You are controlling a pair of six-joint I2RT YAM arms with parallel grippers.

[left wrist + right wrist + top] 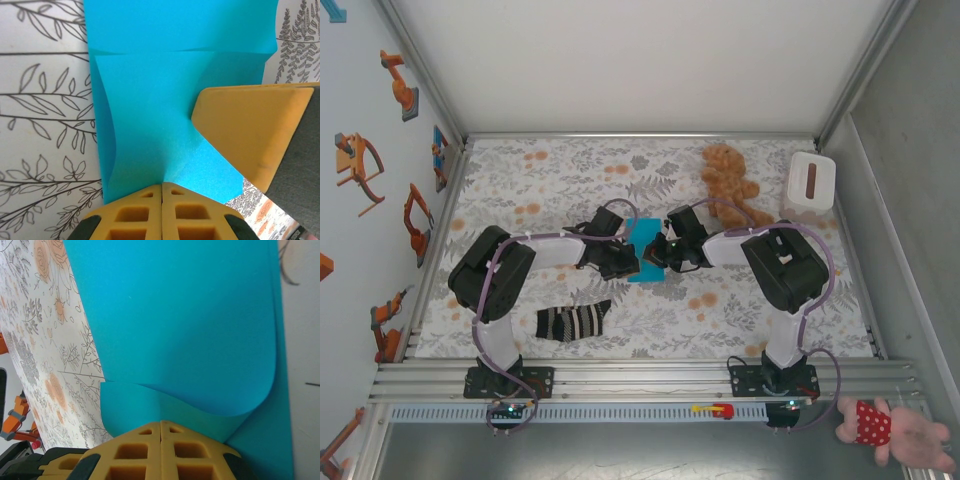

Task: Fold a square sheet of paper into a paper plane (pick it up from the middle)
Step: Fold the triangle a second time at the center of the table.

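**Pincers both clamped on the sheet, mid-bench**

Left gripper (162, 187) has its fingers pressed together on a folded edge of the square sheet of paper (642, 240). Right gripper (161, 424) likewise pinches its curled edge. The sheet sits mid-bench (540, 190). Striped sock (575, 322) lies near the front edge. Teddy bear (730, 180) and white box (811, 182) crowd the far right corner.

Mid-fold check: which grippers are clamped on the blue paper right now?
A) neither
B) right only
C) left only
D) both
D: in the wrist views the left gripper and the right gripper are each closed tip to tip, with the square sheet of paper pinched at the tips.
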